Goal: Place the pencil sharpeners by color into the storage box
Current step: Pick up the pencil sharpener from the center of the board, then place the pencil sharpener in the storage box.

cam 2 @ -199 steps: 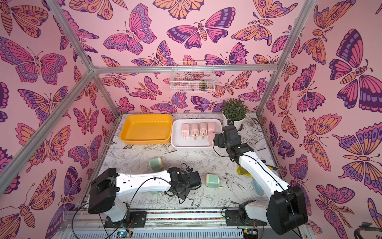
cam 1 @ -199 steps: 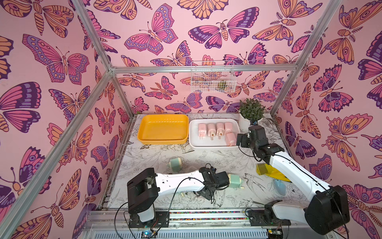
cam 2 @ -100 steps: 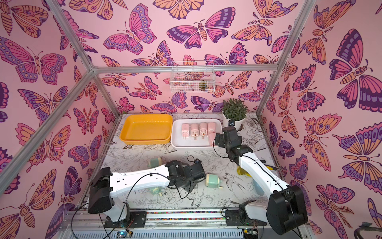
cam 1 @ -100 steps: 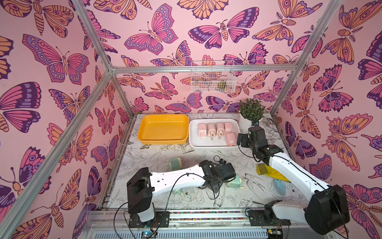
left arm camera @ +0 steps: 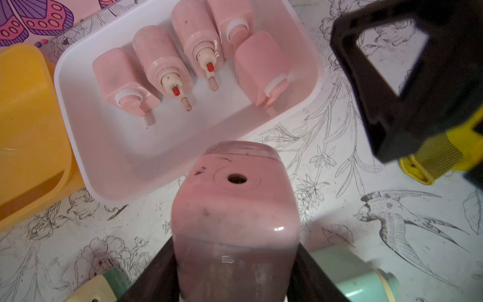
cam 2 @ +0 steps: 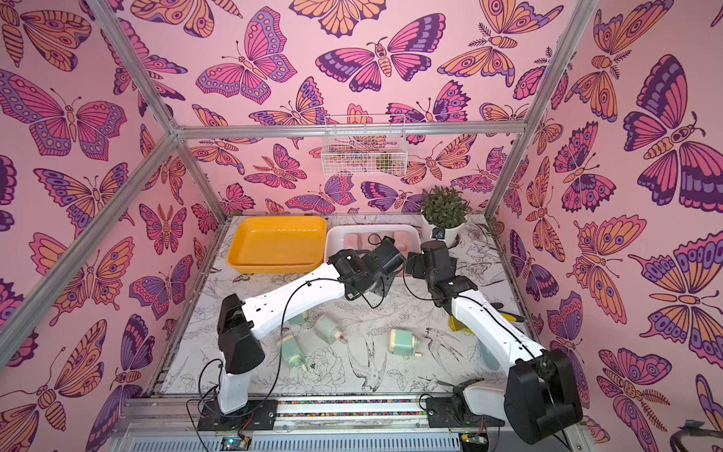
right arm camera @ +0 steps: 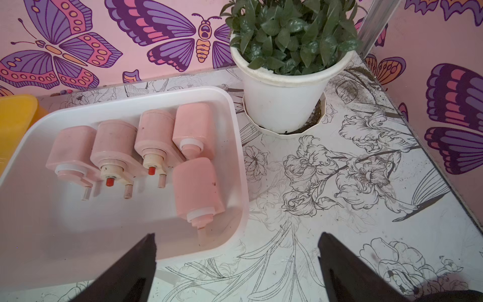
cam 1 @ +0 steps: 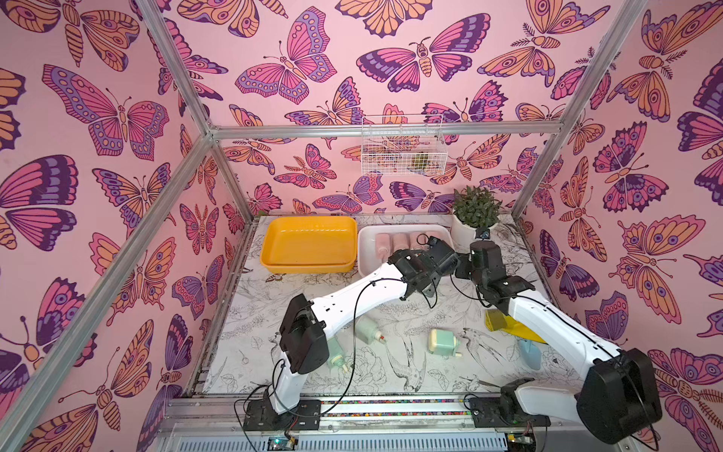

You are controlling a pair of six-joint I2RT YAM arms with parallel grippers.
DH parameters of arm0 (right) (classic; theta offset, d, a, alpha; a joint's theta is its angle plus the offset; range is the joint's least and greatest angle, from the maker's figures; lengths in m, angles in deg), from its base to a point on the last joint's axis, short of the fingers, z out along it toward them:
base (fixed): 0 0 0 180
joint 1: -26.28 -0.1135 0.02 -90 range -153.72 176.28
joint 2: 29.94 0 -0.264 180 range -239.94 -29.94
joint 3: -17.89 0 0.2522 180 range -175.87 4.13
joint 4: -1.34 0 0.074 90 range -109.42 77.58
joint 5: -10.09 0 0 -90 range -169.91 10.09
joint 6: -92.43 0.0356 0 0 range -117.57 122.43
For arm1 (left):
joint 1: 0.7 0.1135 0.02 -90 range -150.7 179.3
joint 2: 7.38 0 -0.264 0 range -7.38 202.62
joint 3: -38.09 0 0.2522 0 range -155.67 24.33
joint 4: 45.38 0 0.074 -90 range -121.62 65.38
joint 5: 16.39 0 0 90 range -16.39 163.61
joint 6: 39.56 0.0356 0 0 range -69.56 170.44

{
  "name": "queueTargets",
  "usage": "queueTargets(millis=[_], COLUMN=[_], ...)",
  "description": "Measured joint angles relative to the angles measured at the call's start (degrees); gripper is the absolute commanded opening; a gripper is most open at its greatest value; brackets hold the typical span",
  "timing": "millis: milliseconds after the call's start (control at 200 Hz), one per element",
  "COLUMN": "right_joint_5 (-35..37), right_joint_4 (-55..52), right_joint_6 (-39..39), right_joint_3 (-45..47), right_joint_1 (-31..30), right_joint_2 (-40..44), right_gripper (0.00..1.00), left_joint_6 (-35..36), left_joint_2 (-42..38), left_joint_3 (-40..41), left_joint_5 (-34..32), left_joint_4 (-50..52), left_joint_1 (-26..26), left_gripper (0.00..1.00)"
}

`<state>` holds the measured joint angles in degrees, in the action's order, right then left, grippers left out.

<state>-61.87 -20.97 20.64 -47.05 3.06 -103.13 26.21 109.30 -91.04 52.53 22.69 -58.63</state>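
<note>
My left gripper [cam 1: 440, 256] [left arm camera: 235, 264] is shut on a pink pencil sharpener [left arm camera: 235, 209], held just in front of the near rim of the white storage box [cam 1: 365, 238] [left arm camera: 78, 146]. Several pink sharpeners [left arm camera: 162, 57] [right arm camera: 156, 130] lie in that box. The yellow storage box [cam 1: 309, 244] to its left holds nothing. Four mint green sharpeners [cam 1: 441, 343] [cam 1: 367, 330] [cam 1: 335, 354] lie on the table's front half. My right gripper [cam 1: 461, 266] [right arm camera: 237, 235] stands open by the white box's near right corner [right arm camera: 241, 167], with nothing between its fingers.
A potted plant [cam 1: 475, 213] stands at the back right, close to the white box. A wire basket [cam 1: 403, 146] hangs on the back wall. A translucent yellow piece [cam 1: 504, 325] and a pale blue flat item [cam 1: 530, 352] lie under the right arm.
My left arm has swung from the table's front middle up and back to the white box, carrying the pink sharpener. The right arm has stayed in place.
</note>
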Motion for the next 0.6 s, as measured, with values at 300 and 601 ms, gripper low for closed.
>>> queueTargets(millis=[300, 601], right_joint_5=[0.5, 4.4], right_joint_4=[0.0, 0.4], right_joint_6=[0.0, 0.4], right_joint_3=[0.6, 1.7], right_joint_1=[0.3, 1.7], right_joint_2=[0.0, 1.6], right_gripper=[0.99, 0.99], left_joint_6=[4.3, 7.2], left_joint_2=[10.8, 15.4], left_joint_3=[-15.7, -22.0], left_joint_5=[-1.4, -1.0], left_joint_4=[0.3, 1.9], left_joint_1=[2.8, 5.2], left_gripper=[0.0, 0.0])
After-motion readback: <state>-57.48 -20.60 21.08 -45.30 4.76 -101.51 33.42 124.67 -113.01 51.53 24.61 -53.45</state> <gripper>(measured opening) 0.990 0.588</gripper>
